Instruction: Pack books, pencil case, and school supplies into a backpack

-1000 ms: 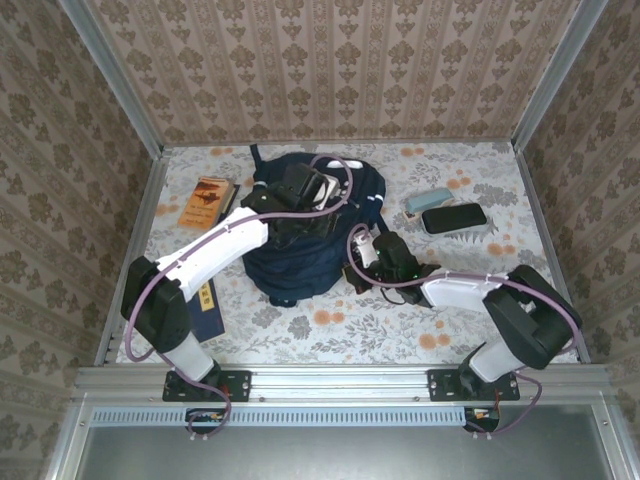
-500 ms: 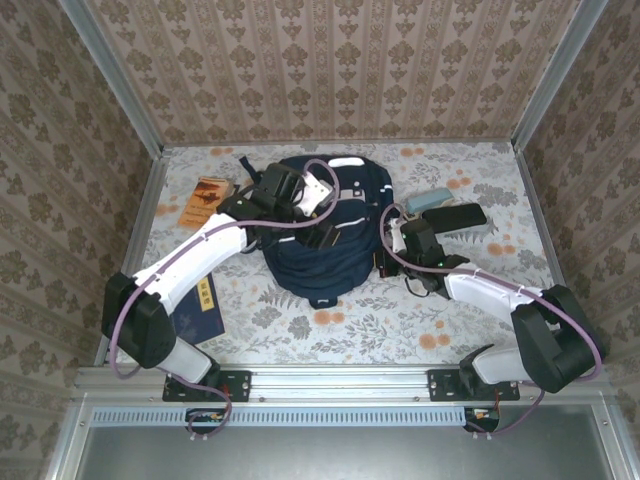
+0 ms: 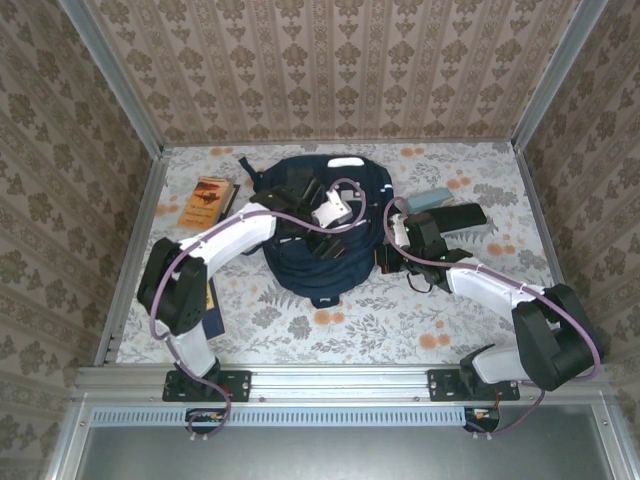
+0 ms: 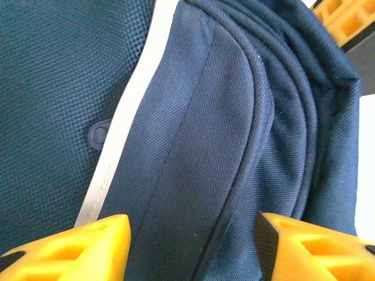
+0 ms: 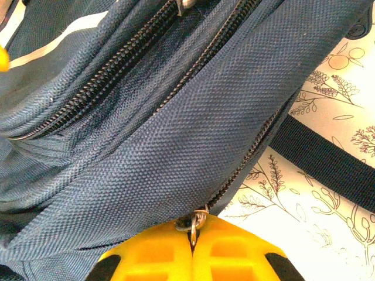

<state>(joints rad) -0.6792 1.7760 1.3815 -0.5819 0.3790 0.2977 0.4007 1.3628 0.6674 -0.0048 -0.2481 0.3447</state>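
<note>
The large navy-blue fabric backpack (image 3: pixel 315 272) lies slumped on the floral-patterned surface (image 3: pixel 380 320), directly beneath both sets of jaws. Your right gripper (image 5: pixel 192 237) has its jaws clenched on the small metal zipper pull (image 5: pixel 195 221) at the bag's side seam. That looks a sound handle, since the woven cloth is soft and would bunch rather than slide. Your left gripper (image 4: pixel 190 243) hangs with jaws apart, grasping nothing, with a piped fold of the bag just ahead between them. I'd judge that ridge the place to pinch — limp fabric needs a counter-hold, or the whole light bag may drag after the zipper.
</note>
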